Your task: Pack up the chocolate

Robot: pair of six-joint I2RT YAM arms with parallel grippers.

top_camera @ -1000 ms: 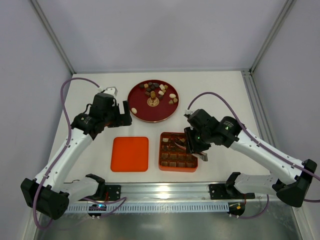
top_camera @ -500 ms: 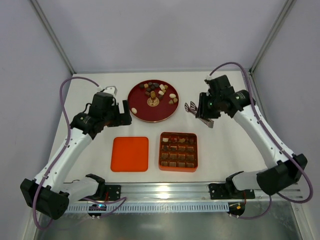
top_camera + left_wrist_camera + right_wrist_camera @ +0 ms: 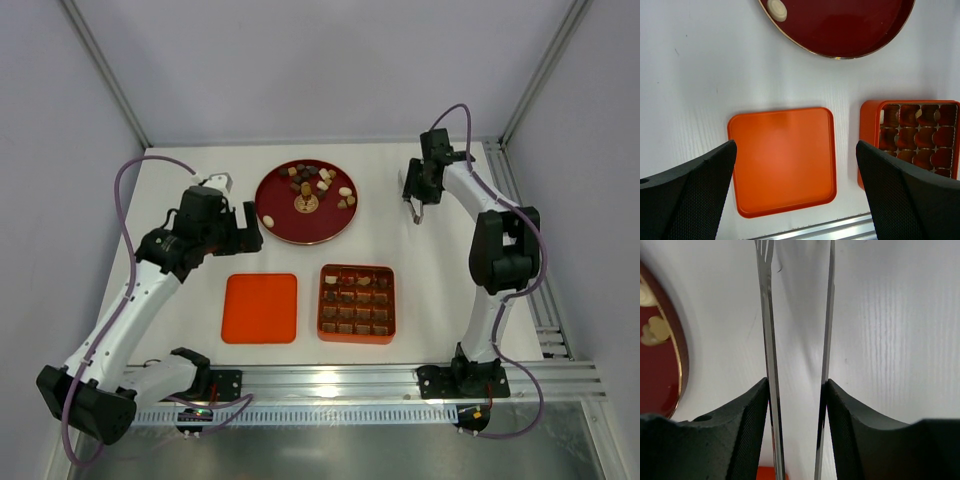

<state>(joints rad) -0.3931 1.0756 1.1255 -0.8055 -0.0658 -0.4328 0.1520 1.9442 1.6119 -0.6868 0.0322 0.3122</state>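
Observation:
The chocolate (image 3: 313, 181) is a heap of several brown, dark and cream pieces on the far half of a dark red plate (image 3: 290, 225). One cream piece (image 3: 267, 220) lies alone at the plate's left edge and also shows in the left wrist view (image 3: 776, 9). The orange gridded box (image 3: 356, 303) holds several pieces. My left gripper (image 3: 243, 228) is open and empty, high over the flat orange lid (image 3: 782, 160). My right gripper (image 3: 413, 193) is shut on metal tweezers (image 3: 768, 340), right of the plate. No piece shows between the tweezer arms.
The lid (image 3: 259, 308) lies flat left of the box. The box (image 3: 910, 142) shows at the right of the left wrist view. The plate's rim (image 3: 679, 365) sits at the left of the right wrist view. A metal rail (image 3: 330, 380) runs along the near edge.
My right arm has swung from over the box to the far right of the plate, carrying the tweezers. The left arm has barely moved.

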